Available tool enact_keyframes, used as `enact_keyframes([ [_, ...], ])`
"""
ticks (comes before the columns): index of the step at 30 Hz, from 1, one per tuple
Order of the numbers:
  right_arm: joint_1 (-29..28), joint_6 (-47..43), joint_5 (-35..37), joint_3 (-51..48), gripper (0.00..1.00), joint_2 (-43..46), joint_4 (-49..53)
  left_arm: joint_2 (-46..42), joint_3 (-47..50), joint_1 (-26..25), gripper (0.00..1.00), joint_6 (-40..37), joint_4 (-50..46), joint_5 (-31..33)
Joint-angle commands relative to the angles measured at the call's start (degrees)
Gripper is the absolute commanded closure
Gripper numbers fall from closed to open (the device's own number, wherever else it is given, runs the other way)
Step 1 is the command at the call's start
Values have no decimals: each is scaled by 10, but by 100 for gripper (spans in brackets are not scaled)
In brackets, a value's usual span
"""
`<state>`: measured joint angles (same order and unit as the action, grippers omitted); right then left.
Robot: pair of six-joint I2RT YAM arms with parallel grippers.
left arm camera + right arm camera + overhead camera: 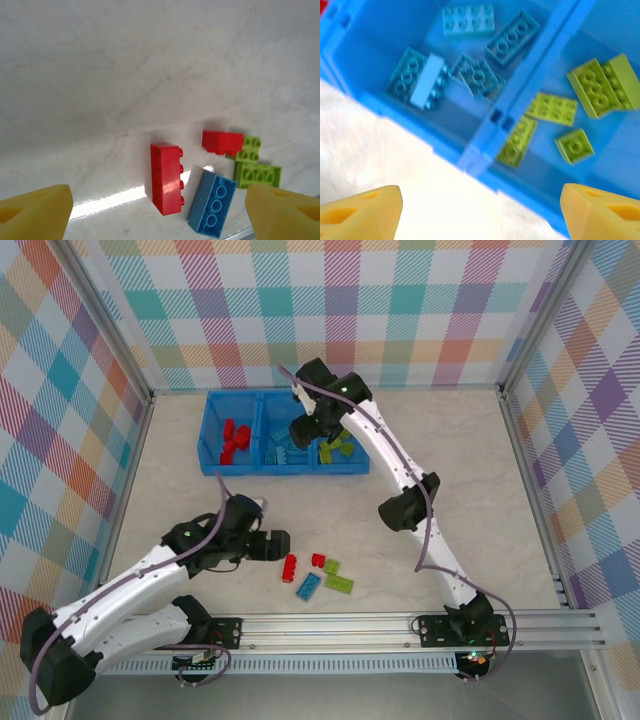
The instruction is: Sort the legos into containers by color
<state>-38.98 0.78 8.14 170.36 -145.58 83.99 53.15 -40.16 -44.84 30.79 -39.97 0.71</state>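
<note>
Five loose plastic studded bricks (166, 177), red, lime green and blue, lie near-centre on the pale table (450, 440), just right of the left gripper (280, 545), jaws spread, empty. The right gripper (480, 212), also spread, hovers over the far bright blue three-compartment plastic tray (240, 469) holding sorted bricks.

Bright, even light pours down from overhead, and the pale tabletop (470, 440) shows only faint, soft shadows. From the left wrist everything looks crisp, with a white streak of glare on the tabletop beside the red brick (166, 178). The right wrist view is smeared with blur: the tray (470, 155) has soft edges, and the tabletop below it is washed out to white.
</note>
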Motion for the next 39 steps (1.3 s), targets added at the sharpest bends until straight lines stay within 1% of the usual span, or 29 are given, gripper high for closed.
enact_keyframes([
  [1, 1, -60, 46, -92, 15, 99, 46, 28, 15, -55, 15, 38, 35, 42],
  [2, 1, -86, 56, -144, 13, 133, 40, 42, 15, -70, 17, 43, 38, 55],
  [4, 2, -106, 65, -264, 12, 206, 15, 68, 14, -88, 24, 56, 44, 75],
  [6, 1, -115, 17, -397, 9, 306, -36, 92, 16, -97, 29, 66, 60, 77],
  [9, 1, -104, -60, -563, 3, 457, -103, 128, 17, -104, 33, 73, 84, 64],
  [12, 1, -79, -137, -699, 0, 570, -161, 157, 18, -109, 37, 75, 103, 61],
  [15, 1, -30, -210, -790, 0, 639, -190, 180, 18, -109, 45, 76, 113, 76],
  [18, -1, 12, -271, -852, 0, 672, -202, 210, 21, -109, 51, 77, 122, 86],
  [20, -4, 25, -311, -890, 0, 689, -207, 232, 22, -109, 54, 77, 135, 76],
  [23, -4, 39, -329, -942, 0, 712, -213, 256, 24, -109, 63, 84, 153, 67],
  [28, -5, 62, -347, -987, 0, 730, -229, 267, 8, -109, 84, 76, 137, 97],
  [29, -4, 65, -347, -990, 0, 732, -234, 264, 3, -109, 87, 73, 132, 101],
  [32, -5, 74, -342, -993, 0, 739, -251, 236, -22, -105, 89, 56, 104, 128],
  [35, -5, 91, -315, -992, 0, 752, -281, 186, -65, -72, 90, 15, 62, 171],
  [38, -4, 116, -282, -1000, 0, 767, -322, 138, -110, 5, 91, -48, 57, 198],
  [39, -4, 126, -267, -1004, 0, 774, -338, 132, -128, 44, 91, -71, 61, 196],
])
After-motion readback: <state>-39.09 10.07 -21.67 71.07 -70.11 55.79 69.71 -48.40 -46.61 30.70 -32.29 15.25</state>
